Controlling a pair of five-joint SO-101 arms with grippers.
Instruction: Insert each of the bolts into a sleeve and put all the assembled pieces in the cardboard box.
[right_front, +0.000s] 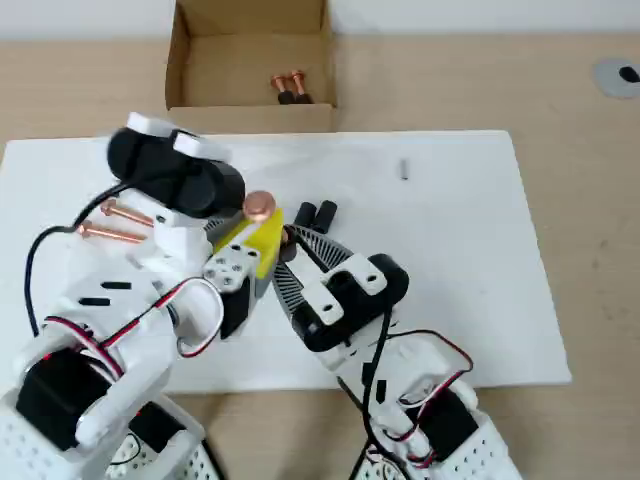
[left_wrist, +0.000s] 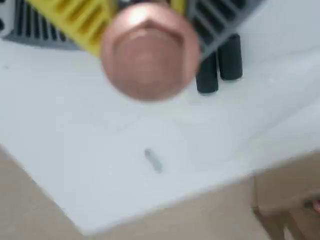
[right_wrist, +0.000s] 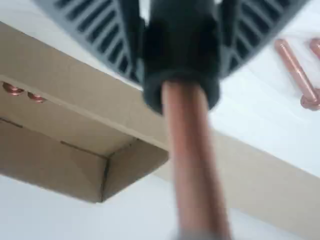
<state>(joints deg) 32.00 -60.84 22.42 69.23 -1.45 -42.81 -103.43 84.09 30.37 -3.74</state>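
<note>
White sheeting covers the table (right_front: 590, 250); in front of the cardboard box (right_front: 180, 60), the left hand (right_front: 258, 228) clamps a bolt (right_front: 260, 207) (head exposed) and the right hand (right_front: 297, 248) grips a sleeve (right_wrist: 182, 55), aligned so the shaft can slide in.

white sheet (right_front: 450, 300) spread over a tan wooden table (right_front: 590, 200), small grey piece (right_front: 404, 169) lying on the sheet near its far edge, grey round disc (right_front: 617, 76) at the table's far corner
</note>
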